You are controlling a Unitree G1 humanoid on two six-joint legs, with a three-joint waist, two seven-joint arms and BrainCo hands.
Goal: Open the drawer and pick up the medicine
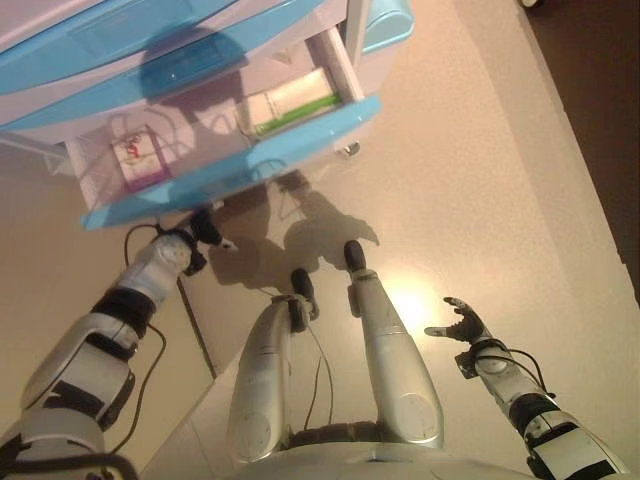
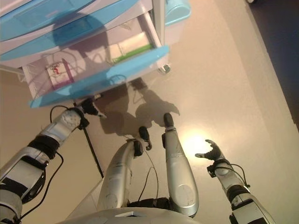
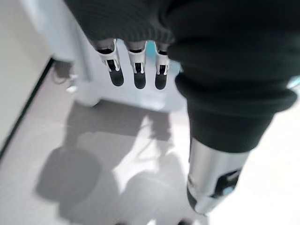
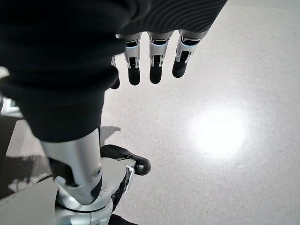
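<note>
Drawer [image 1: 240, 165] pulled out, green-edged box [image 1: 290, 100] and pink-marked packet [image 1: 140, 160] inside; left hand [image 1: 205, 230], right hand [image 1: 462, 322] slack-fingered, empty.

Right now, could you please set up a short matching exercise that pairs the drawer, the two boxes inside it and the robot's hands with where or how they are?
Things:
1. drawer
2. green-edged box
3. pink-marked box
4. left hand
5. right hand

States:
a. open, over bare floor, holding nothing
b. pulled out, blue front
c. in the drawer's right part
d. in the drawer's left part
e. open, below the drawer front

Pairs: 1-b, 2-c, 3-d, 4-e, 5-a
</note>
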